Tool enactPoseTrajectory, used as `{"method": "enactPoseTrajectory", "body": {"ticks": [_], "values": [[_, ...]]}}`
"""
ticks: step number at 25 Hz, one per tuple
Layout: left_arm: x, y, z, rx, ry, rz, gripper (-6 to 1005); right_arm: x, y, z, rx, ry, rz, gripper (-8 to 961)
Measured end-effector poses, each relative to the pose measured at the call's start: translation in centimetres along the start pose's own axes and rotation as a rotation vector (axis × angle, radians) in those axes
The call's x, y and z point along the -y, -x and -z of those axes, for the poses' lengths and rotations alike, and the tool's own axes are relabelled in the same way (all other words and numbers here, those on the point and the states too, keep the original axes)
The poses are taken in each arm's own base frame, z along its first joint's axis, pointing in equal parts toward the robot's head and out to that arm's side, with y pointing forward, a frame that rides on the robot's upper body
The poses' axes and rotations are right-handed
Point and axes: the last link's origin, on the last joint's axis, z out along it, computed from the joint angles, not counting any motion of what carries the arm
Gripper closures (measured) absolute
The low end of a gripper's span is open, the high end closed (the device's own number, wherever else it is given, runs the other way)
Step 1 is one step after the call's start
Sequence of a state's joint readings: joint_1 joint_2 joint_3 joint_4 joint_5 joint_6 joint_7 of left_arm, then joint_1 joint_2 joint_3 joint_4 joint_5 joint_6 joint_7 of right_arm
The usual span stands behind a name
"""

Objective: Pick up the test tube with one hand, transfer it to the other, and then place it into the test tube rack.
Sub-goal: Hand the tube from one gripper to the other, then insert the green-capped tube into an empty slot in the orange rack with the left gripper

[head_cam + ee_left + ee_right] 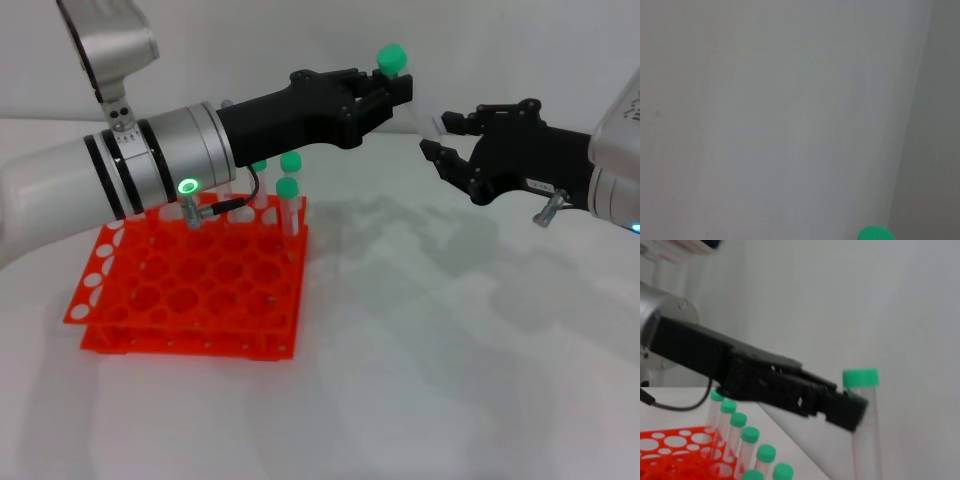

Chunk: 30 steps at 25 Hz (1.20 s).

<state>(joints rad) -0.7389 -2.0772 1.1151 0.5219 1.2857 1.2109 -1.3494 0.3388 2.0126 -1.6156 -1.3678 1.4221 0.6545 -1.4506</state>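
White tabletop point(420, 350), pale wall behind; test tube point(400, 85) held in the air to the right of the test tube rack point(190, 295).
I read the left gripper point(385, 92) clamped on the tilted tube just below its green cap. Right gripper point(450, 140) hangs just beside it, fingers point(440, 158) spread and empty. Other green-capped tubes point(289, 205) stand in the rack's far row.

Bright even light, soft shadows, blurry wrist views

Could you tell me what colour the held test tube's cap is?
Green cap; the right wrist view shows it best.
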Motion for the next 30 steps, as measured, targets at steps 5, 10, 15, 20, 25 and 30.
{"method": "enactPoseTrajectory", "body": {"ticks": [5, 10, 15, 20, 25, 30], "values": [[0.0, -0.2, 0.1, -0.017, -0.002, -0.017, 790, 0.3, -0.7, 0.1, -0.018, -0.008, -0.020, 654], [0.1, 0.0, 0.3, -0.016, -0.009, -0.041, 783, 1.0, -1.7, 0.5, -0.038, -0.032, -0.045, 507], [0.4, 0.5, 1.6, -0.032, -0.046, -0.061, 776, 3.3, -4.1, 1.9, -0.079, -0.120, -0.124, 283], [0.8, 0.9, 3.8, -0.067, -0.115, -0.067, 770, 5.5, -6.1, 3.5, -0.106, -0.205, -0.195, 117], [-0.2, 1.1, 5.4, -0.107, -0.098, -0.034, 763, 6.6, -6.8, 4.2, -0.111, -0.247, -0.224, 79], [-1.8, 2.2, 6.8, -0.106, -0.045, 0.010, 756, 7.0, -6.8, 4.4, -0.107, -0.261, -0.227, 84]]}}
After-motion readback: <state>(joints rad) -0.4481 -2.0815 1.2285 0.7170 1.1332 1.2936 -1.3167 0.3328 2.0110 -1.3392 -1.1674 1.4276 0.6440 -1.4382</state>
